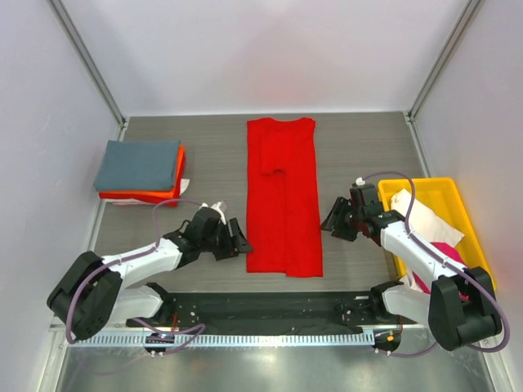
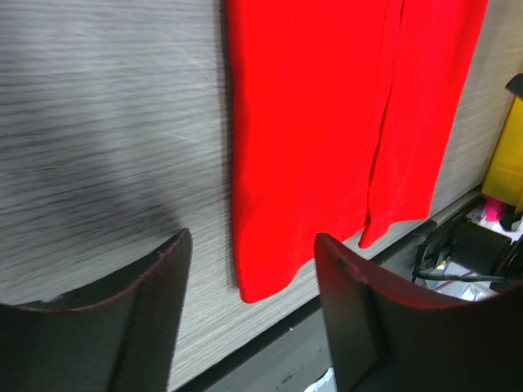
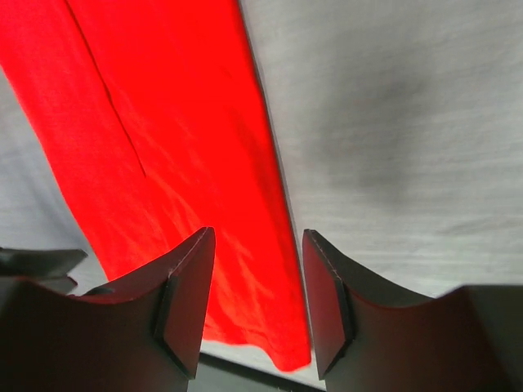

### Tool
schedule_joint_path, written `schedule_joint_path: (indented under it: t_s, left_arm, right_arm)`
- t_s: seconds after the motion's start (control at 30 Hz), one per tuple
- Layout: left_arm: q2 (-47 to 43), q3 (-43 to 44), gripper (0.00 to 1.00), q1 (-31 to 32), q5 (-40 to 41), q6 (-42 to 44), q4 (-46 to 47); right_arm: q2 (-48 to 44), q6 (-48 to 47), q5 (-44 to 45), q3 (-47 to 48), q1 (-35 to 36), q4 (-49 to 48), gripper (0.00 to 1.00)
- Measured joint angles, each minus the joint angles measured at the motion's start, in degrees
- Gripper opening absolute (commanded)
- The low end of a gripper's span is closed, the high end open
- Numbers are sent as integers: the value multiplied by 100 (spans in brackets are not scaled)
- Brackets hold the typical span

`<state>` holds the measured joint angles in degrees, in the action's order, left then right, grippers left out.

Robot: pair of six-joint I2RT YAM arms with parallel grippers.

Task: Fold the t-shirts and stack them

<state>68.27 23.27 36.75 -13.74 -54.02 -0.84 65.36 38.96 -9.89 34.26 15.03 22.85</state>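
Flanking the red shirt [image 1: 283, 200], which lies folded in a long strip mid bench [image 1: 204, 163], left tool [image 1: 239, 239] and right tool [image 1: 333, 219] both gape empty near its hem; pinching only one layer would likely spill the folds.

A grey wood-grain table [image 1: 204, 163] is stretching away to the far wall. A yellow plastic tray [image 1: 433, 181] is sitting on its right side, lying lengthwise from near to far. A black strip [image 1: 270, 306] is running along the near edge, with a pale toothed rail [image 1: 270, 338] lying just nearer. Plain white walls [image 1: 261, 57] are enclosing the far, left and right sides, and metal posts [image 1: 86, 57] are rising at the far corners.
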Motion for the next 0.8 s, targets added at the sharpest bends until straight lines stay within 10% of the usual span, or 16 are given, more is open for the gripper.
schedule_joint_path:
  t_s: [0.8]
  left_arm:
    - [426,184,40,752,76,-446,-258]
  right_arm:
    - [-935,1141,214,-994,1685,1139,42]
